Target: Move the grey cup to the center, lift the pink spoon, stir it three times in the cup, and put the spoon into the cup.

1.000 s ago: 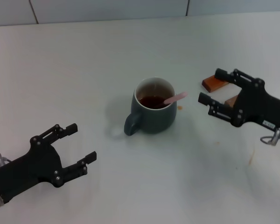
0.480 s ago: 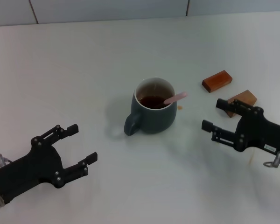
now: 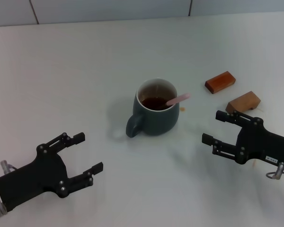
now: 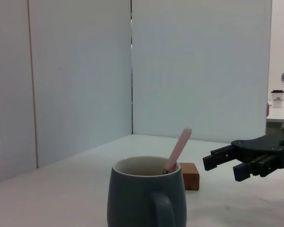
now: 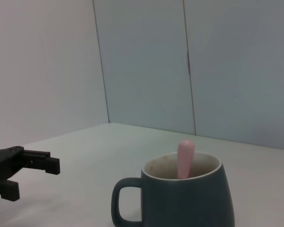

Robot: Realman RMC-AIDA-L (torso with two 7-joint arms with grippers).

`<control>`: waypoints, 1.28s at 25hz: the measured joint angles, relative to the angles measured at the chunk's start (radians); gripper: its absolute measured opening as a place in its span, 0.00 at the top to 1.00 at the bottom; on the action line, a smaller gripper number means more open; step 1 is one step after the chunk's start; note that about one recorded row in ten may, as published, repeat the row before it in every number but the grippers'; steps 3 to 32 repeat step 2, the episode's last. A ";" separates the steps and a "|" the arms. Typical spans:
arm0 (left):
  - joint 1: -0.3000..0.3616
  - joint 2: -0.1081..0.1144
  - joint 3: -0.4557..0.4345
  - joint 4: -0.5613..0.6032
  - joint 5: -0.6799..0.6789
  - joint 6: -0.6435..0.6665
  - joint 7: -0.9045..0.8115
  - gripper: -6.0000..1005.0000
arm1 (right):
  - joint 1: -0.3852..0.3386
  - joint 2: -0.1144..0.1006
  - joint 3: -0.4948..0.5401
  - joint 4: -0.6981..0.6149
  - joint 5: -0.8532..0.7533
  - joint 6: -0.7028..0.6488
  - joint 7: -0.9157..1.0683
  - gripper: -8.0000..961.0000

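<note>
Both pincers are standing open and holding nothing: the right gripper [image 3: 217, 127] is sitting near-right of the grey cup [image 3: 154, 108], the left gripper [image 3: 85, 152] near-left of it, each well apart from the cup at the table's middle. Inside the cup the pink spoon [image 3: 178, 99] is leaning on the rim with its handle overhanging rightward, so any arm sweep past it is risking a tipped spoon or spilled dark liquid. Two wooden blocks [image 3: 220, 81] are lying far-right on the white table [image 3: 75, 71], with pale wall panels [image 4: 194, 66] closing in the far side.

White table [image 3: 85, 71] meets pale, seemingly panelled walls [image 4: 199, 66].
</note>
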 joint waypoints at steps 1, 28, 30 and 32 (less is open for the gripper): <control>0.000 0.000 0.000 0.000 0.000 0.000 0.000 0.19 | 0.000 0.000 0.000 0.000 0.000 0.000 0.000 0.21; 0.001 0.000 0.000 0.000 0.000 0.000 0.000 0.19 | 0.000 0.000 0.000 0.000 0.000 0.000 -0.002 0.21; 0.001 0.000 0.000 0.000 0.000 0.000 0.000 0.19 | 0.000 0.000 0.000 0.000 0.000 0.000 -0.002 0.21; 0.001 0.000 0.000 0.000 0.000 0.000 0.000 0.19 | 0.000 0.000 0.000 0.000 0.000 0.000 -0.002 0.21</control>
